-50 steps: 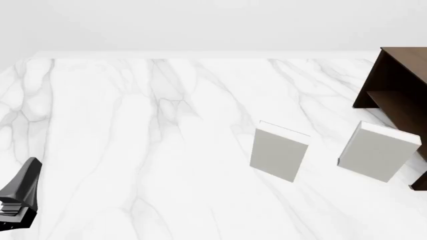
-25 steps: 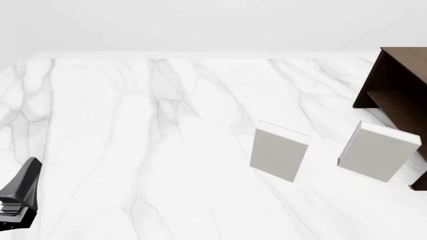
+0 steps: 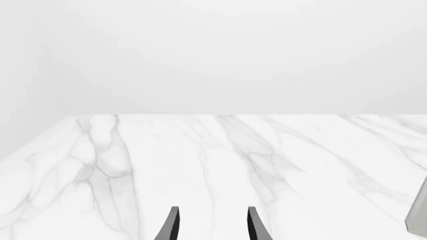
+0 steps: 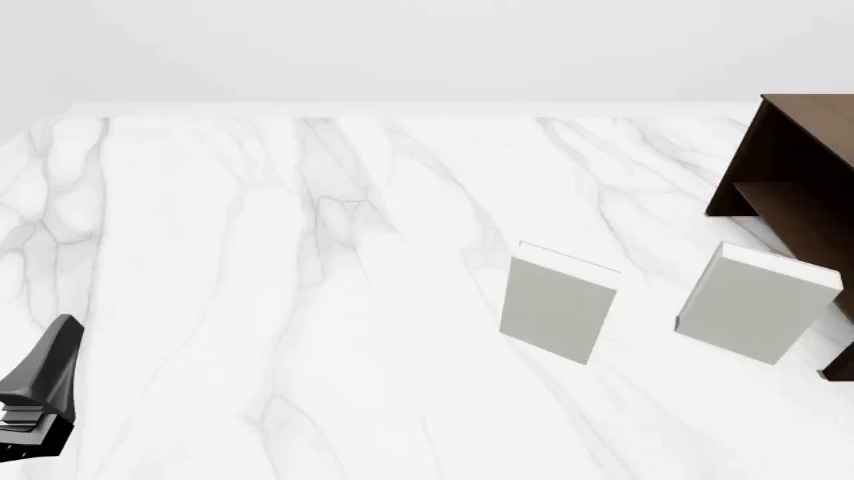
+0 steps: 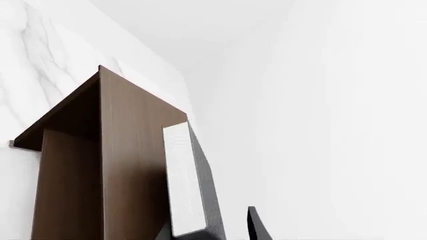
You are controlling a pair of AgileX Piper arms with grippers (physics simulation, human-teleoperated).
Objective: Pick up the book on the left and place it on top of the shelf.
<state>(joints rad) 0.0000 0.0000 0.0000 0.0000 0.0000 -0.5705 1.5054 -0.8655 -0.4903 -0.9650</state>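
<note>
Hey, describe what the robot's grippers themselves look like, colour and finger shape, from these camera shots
The left gripper has two slim, dark grey to black fingers that curve slightly and taper to narrow tips. In the front view its body is an angular glossy black block with lighter grey ridged parts underneath. Of the right gripper only one similar dark finger shows clearly. No cables or markings are visible.

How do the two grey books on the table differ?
The left grey book stands alone on the open table, its sides upright. The right grey book sits close by the shelf and looks tilted rightward. Both are plain, pale grey and similar in size.
</note>
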